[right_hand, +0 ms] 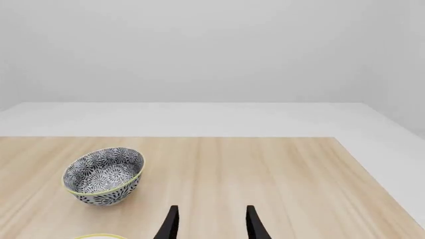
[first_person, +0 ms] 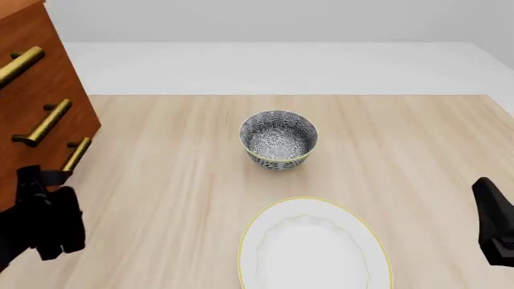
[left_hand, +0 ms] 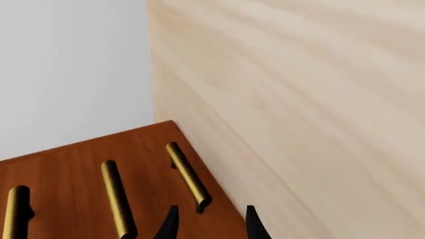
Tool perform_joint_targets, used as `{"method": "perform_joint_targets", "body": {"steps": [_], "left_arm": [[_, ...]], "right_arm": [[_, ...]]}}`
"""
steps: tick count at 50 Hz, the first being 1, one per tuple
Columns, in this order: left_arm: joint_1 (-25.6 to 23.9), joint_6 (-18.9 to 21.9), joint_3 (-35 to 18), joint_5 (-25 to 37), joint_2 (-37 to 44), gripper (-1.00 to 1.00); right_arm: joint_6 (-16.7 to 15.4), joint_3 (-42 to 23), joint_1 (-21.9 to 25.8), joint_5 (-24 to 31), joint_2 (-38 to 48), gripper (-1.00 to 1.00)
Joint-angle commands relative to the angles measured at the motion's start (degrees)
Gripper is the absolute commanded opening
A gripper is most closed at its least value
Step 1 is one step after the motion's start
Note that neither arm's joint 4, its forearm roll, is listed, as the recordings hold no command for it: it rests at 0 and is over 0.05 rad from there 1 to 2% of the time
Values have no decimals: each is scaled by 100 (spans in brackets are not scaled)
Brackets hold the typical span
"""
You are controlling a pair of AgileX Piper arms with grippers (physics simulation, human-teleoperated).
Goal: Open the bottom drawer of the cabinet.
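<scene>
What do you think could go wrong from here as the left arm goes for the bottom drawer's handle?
1. Three alike brass handles sit close together on the cabinet; the open left gripper could close on the middle one instead of the bottom drawer's handle.
2. That handle lies near the tabletop, so the fingers may scrape the wood.
3. The patterned bowl and white plate appear clear of the drawer's path, so little risk there.

The cabinet [first_person: 40,90] is reddish-brown wood with brass handles [first_person: 44,122]. The table [first_person: 161,180] is pale, light-grained wood. The bowl [first_person: 278,139] carries a dark blue-and-white floral pattern with a yellow rim. The plate [first_person: 315,247] is white, edged yellow. Both grippers [first_person: 48,226] are black.
</scene>
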Motion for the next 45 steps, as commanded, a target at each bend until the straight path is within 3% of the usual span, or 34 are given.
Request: {"method": "perform_joint_targets", "body": {"steps": [1,22,45], "left_arm": [[-2,42,-46,-556,543,100],[-7,-65,-187,-1254,1322,100],[372,-55,-388,-1460,1771,100]], "right_arm": [[1,0,0,0,0,100],[1,0,0,0,0,100],[-1,0,1,0,0,100]]}}
